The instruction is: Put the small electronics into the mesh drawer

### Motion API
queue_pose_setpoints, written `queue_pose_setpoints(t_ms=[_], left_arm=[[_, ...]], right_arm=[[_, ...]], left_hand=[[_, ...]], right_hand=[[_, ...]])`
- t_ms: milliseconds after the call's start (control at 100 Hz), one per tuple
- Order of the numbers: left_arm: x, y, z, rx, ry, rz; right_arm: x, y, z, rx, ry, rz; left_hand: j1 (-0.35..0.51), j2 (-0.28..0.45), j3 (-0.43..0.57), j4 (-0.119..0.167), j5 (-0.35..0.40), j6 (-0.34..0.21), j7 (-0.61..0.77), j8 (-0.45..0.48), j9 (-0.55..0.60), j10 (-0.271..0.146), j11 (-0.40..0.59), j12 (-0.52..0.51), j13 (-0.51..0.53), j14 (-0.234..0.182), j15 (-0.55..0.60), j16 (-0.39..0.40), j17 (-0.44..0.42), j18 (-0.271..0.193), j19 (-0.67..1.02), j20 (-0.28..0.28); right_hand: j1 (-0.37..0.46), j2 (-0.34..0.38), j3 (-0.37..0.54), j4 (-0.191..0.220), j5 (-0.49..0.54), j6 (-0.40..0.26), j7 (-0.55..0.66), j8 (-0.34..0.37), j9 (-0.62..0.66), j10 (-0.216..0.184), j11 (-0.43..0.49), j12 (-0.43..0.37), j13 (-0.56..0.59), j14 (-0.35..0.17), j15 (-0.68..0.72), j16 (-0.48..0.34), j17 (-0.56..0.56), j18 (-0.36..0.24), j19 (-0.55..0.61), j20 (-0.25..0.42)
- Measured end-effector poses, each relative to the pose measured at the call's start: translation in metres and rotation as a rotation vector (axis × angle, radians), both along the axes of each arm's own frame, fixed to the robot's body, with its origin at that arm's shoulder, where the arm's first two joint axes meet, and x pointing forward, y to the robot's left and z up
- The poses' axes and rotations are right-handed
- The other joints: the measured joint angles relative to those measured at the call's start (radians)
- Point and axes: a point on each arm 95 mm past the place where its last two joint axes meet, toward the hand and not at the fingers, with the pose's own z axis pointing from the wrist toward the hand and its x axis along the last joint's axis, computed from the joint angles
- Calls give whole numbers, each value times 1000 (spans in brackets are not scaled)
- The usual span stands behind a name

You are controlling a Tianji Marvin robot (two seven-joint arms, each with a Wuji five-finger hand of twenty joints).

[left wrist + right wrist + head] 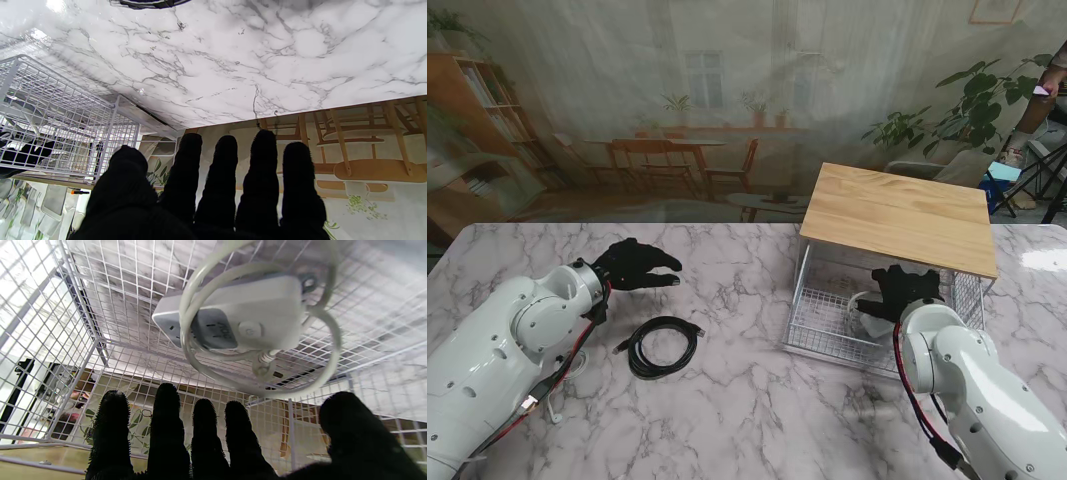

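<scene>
Nearest, at 5 o'clock: right hand inside the mesh drawer, fingers spread and straight, holding nothing. Just beyond the fingertips, white power strip with its cord looped round it, lying on the drawer floor; apparently already loaded. At 9 o'clock, left hand hovering over the marble tabletop, fingers extended, empty. Coiled black cable lying at 7 o'clock, outside the drawer, close to the left hand, probably next to load.

Wooden top roofs mesh drawer; its near side seems open.
</scene>
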Motion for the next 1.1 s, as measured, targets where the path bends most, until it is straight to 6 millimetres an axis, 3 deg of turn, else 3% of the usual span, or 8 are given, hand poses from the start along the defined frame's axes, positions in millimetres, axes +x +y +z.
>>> queue_pose_setpoints(t_ms=[120,330,510,630,740,850,950,1100], left_arm=[[-1,-2,-2,1,9,-5],[-3,-7,-10,11,25,-19],[0,-17,-23,59,70,-55],[1,-23,-31,69,103,-68],[1,-27,-42,98,141,-79],[0,-29,-54,129,187,-82],[0,-29,-64,161,210,-90],[-1,-27,-72,199,217,-99]], right_arm=[[-15,6,6,22,-7,25],[-37,15,16,54,-30,109],[-47,20,22,82,-36,137],[-54,23,27,107,-78,170],[-62,26,33,126,-110,192],[-69,28,38,140,-130,212],[-74,30,41,151,-149,229],[-80,31,44,163,-172,250]], left_hand=[[0,-22,-1,0,-19,11,-12,-10,-95,24,-48,-60,-15,4,-10,-26,10,-33,-13,-31],[-31,-174,-1,0,-225,82,-156,-88,-334,66,-99,-152,-81,-1,-12,-63,13,-82,-51,-68],[-18,-228,9,0,-258,85,-175,-114,-384,65,-106,-164,-120,-12,-14,-64,8,-104,-63,-73],[50,-232,127,74,-294,88,-189,-139,-419,60,-99,-164,-169,-34,-22,-100,-11,-136,-64,-83],[43,-280,307,134,-294,96,-189,-145,-434,50,-102,-164,-205,-56,-27,-123,-27,-166,-76,-84],[33,-286,396,157,-294,96,-178,-145,-434,27,-102,-165,-218,-79,-27,-124,-38,-187,-77,-85],[23,-309,437,158,-294,94,-159,-127,-434,3,-102,-165,-218,-96,-27,-118,-41,-206,-77,-85],[22,-320,458,158,-294,22,-103,-78,-434,-29,-101,-122,-218,-103,-25,-94,-41,-209,-77,-85]], right_hand=[[0,0,0,0,0,0,0,-2,0,0,-3,-12,-3,1,-27,-2,0,0,-6,-5],[0,0,-10,0,22,0,-11,-13,0,1,-4,-16,-12,1,-51,-15,-1,-2,-38,-23],[25,0,-16,0,45,0,-21,-24,0,11,-4,-22,-14,3,-77,-29,-2,-5,-49,-25],[38,0,-21,0,47,0,-21,-24,0,12,-4,-22,-14,3,-76,-29,-2,-5,-54,-34],[48,0,-23,0,51,0,-21,-25,0,13,-4,-22,-14,3,-76,-31,-2,-6,-56,-35],[48,0,-23,0,51,0,-21,-25,0,13,-4,-22,-14,3,-76,-31,-2,-6,-56,-35],[49,0,-23,0,60,0,-23,-25,0,15,-4,-23,-14,4,-76,-31,-2,-6,-58,-35],[49,0,-23,0,60,0,-22,-25,0,23,-4,-23,-14,12,-76,-31,-2,-6,-58,-36]])
